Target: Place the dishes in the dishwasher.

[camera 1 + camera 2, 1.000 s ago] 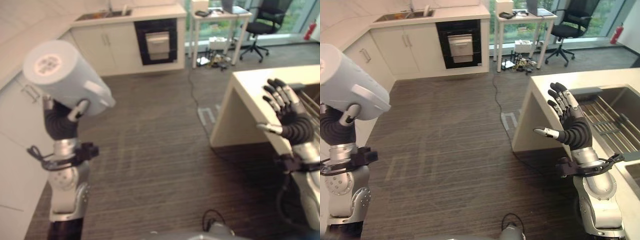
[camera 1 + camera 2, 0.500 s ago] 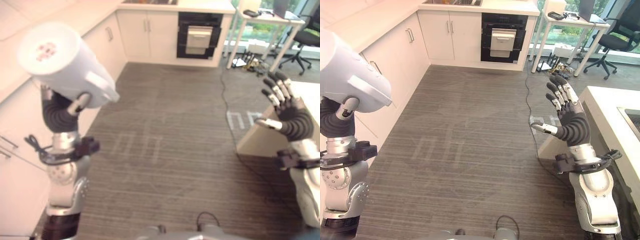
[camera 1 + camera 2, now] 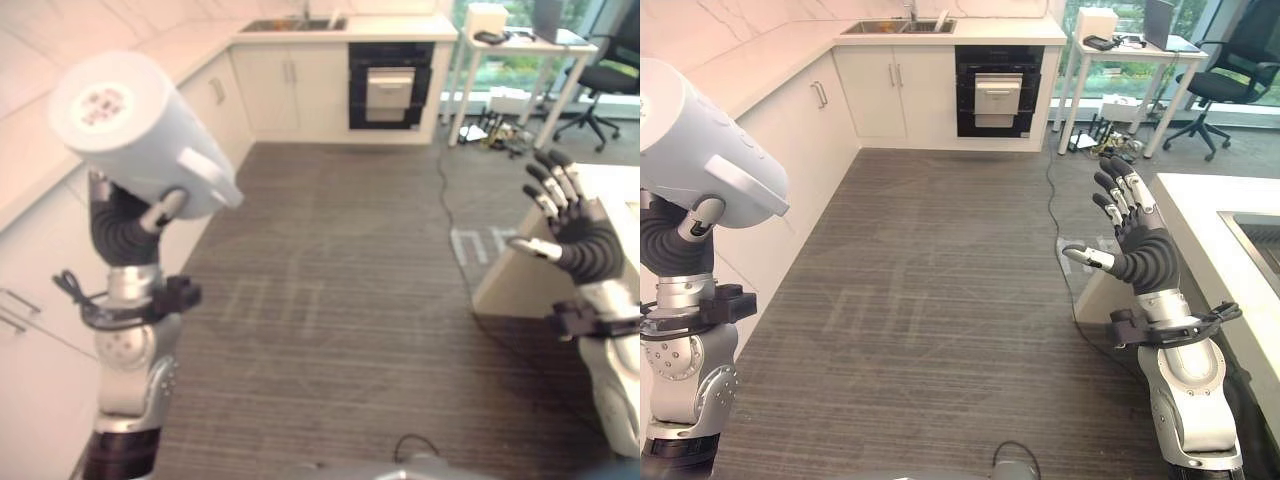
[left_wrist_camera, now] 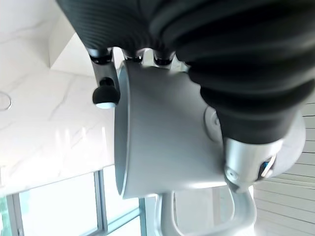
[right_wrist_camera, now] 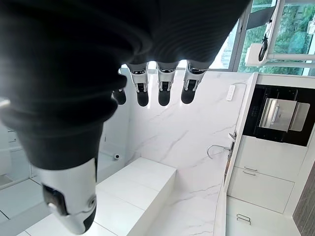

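Left hand: your left hand is up at about 9 o'clock in the head view, fingers and thumb curled round a big white mug. In the wrist view you can see the fingers wrapped round the side of it.

Mug: one mug, tipped over so its base faces the camera and its handle sticks out toward 4 o'clock. There's a reddish mark printed on the base, too small to read.

Right hand: your right hand is at 3 o'clock, raised with fingers spread straight and the thumb out to the side, nothing in it.

Versus a moment ago: both hands look pretty much the same as half a second back, mug still clamped, right hand still spread. The whole view has swung though, so that's the camera moving, not the stuff.

Counter by the right hand: a white counter just behind the right hand, with the corner of a sink at its far edge.

Kitchen run: white cabinets down the 9 to 11 o'clock side, one black built-in oven at 12 o'clock, and a second sink in the top beside it.

Further out: one white table at 1 o'clock and one black office chair past it at 2 o'clock.

Floor: dark striped floor between everything.
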